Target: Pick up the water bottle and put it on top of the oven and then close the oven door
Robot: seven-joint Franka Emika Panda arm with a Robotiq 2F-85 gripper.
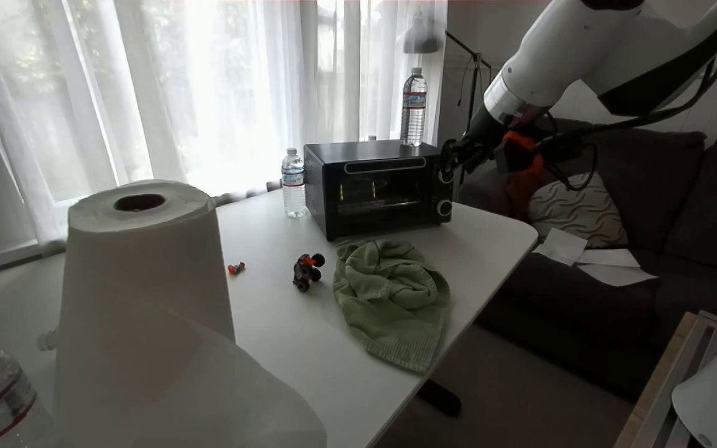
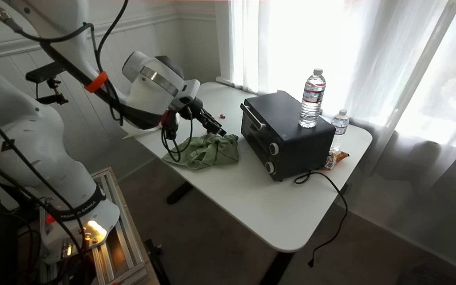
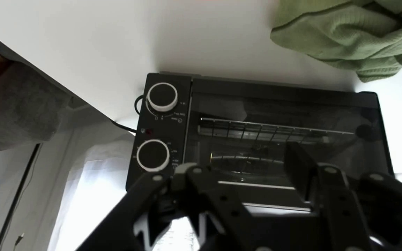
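A water bottle (image 2: 312, 101) stands upright atop the black oven (image 2: 291, 148), the oven door (image 3: 257, 146) closed, as a robot's gripper (image 3: 246, 165) hangs in front, fingers spread, and a green cloth (image 1: 389, 289) lies on the white table (image 2: 267, 202)

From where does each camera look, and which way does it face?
An exterior view: behind the paper towel roll, facing the oven; arm at upper right.
An exterior view: off the oven's knob side, looking down; base and arm at left.
Wrist view: on the arm's end, facing the oven door, picture upside down; fingers at bottom.
Both exterior views share the water bottle on the oven.
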